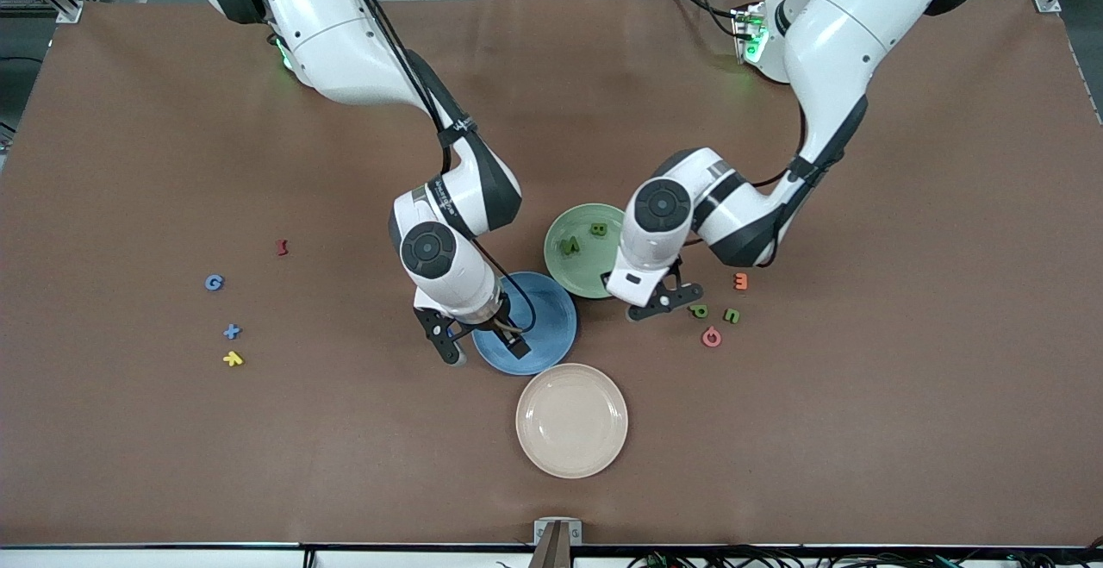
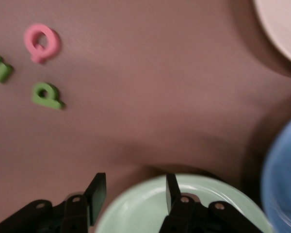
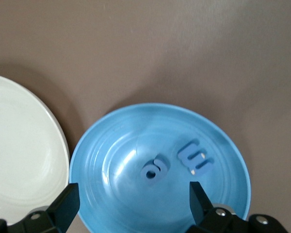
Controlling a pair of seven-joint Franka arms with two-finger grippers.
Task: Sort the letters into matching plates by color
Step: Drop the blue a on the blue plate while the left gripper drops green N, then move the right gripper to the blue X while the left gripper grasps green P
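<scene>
A brown mat covers the table (image 1: pixel 129 163), and the work sits at its middle; three plates cluster there, touching or nearly so, probably so both arms can reach them. The blue plate (image 1: pixel 551 314) holds two blue letters (image 3: pixel 177 162), lying side by side near its centre in the right wrist view; the green plate (image 1: pixel 582 262), farther from the front camera, holds two green letters (image 1: pixel 582 237); the cream plate (image 1: pixel 572 420), nearest the camera, holds nothing and plays no part in the sorting.

The right gripper (image 1: pixel 484 351) hangs over the blue plate's rim with fingers spread wide and empty, which reads as a drop just made or a pause before reaching out; the left gripper (image 1: pixel 659 302) is over the mat just beside the green plate, fingers only part open with nothing between them, and in its wrist view they straddle that plate's rim.

Half of each colour looks done. Two blue letters, a G (image 1: pixel 214 283) and a plus (image 1: pixel 232 331), lie well off toward the right arm's end, near a yellow letter (image 1: pixel 233 359) and a red one (image 1: pixel 281 247); two green ones, a P (image 1: pixel 699 311) and another (image 1: pixel 732 315), lie near the left gripper, mixed with an orange letter (image 1: pixel 740 281) and a pink Q (image 1: pixel 711 338), so that pick needs care not to nudge the wrong neighbour.
</scene>
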